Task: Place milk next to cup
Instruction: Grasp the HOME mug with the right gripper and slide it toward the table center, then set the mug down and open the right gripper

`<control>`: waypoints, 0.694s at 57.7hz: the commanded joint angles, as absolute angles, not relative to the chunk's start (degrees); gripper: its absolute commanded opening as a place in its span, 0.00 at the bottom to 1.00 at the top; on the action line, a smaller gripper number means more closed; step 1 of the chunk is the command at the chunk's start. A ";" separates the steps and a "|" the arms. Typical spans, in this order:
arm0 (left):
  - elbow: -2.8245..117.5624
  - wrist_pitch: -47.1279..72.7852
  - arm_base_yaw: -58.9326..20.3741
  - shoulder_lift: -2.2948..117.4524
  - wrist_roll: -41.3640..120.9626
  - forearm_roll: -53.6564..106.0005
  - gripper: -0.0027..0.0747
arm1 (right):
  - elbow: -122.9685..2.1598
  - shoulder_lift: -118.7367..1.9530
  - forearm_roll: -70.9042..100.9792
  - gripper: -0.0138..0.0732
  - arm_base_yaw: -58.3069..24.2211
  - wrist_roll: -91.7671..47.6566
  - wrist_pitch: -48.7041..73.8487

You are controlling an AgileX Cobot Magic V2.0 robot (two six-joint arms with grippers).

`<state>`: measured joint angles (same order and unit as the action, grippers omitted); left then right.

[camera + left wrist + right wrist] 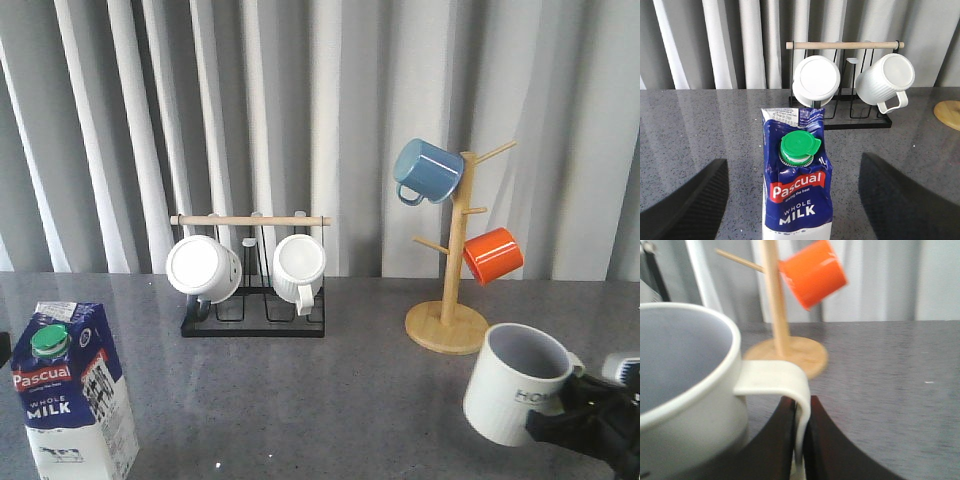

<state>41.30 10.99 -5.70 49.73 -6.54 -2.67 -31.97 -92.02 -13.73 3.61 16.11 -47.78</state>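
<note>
I see the milk (72, 390) standing upright on the grey counter (300, 400) at the front left. From the left wrist, my left pincer (792, 200) has its two dark fingers (685, 205) spread wide, one on each side of the carton and clear of it.

The cup (515, 385) is at the front right, well apart from the milk, tilted with its mouth turned up and to the right. My right pincer (801, 440) is clamped on its handle (785, 385), the two fingers pressed against the loop from both sides.

Behind the cup stands a wooden mug tree (450, 300) carrying a blue mug (428, 170) and an orange mug (493, 254). A black rack (252, 300) with two white mugs (203, 268) sits at centre back.
</note>
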 commanded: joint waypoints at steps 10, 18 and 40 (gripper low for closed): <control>42.89 6.60 -5.95 49.40 -7.05 -2.13 0.70 | -38.61 -95.93 15.69 0.16 -17.83 -1.41 -48.57; 42.89 6.60 -5.95 49.40 -7.05 -2.13 0.70 | -40.75 -100.41 30.30 0.16 -24.84 -10.26 -50.07; 42.89 6.60 -5.95 49.40 -7.05 -2.13 0.70 | -40.65 -104.34 28.76 0.17 -27.88 -12.19 -53.81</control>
<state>41.30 10.99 -5.70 49.73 -6.54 -2.67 -39.54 -106.32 30.84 -27.84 -11.41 -50.08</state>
